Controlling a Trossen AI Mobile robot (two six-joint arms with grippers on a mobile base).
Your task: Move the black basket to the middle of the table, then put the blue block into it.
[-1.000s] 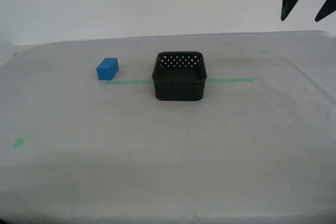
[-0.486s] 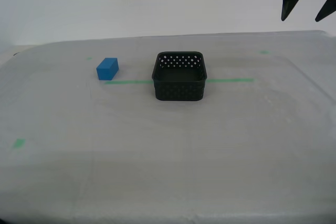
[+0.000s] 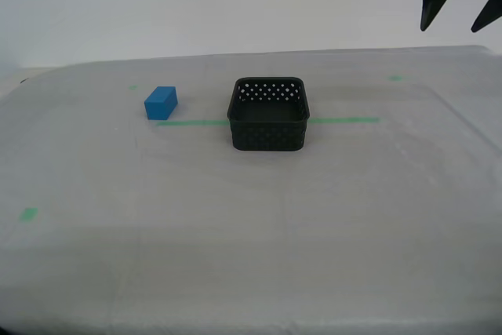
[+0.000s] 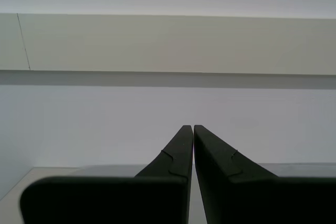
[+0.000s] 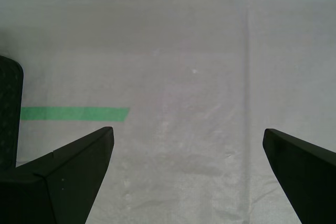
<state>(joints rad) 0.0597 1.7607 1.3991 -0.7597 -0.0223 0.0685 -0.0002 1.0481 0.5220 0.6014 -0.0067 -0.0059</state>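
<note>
Exterior view: the black basket (image 3: 268,114) sits mid-table (image 3: 235,241) on the green tape line (image 3: 345,121); the blue block (image 3: 161,103) lies apart from it toward this view's left. My first gripper (image 3: 456,7) hangs high, well above and beyond the basket, jaws spread wide.

Second wrist view: my second gripper (image 4: 193,127) is pinched closed on nothing, facing a wall; neither task thing shows.

First wrist view: wide jaws over bare cloth, the basket's edge just beside one finger.

Judgement: the basket looks placed; next, grip the block across its narrow faces.

No writing or labels seen.
</note>
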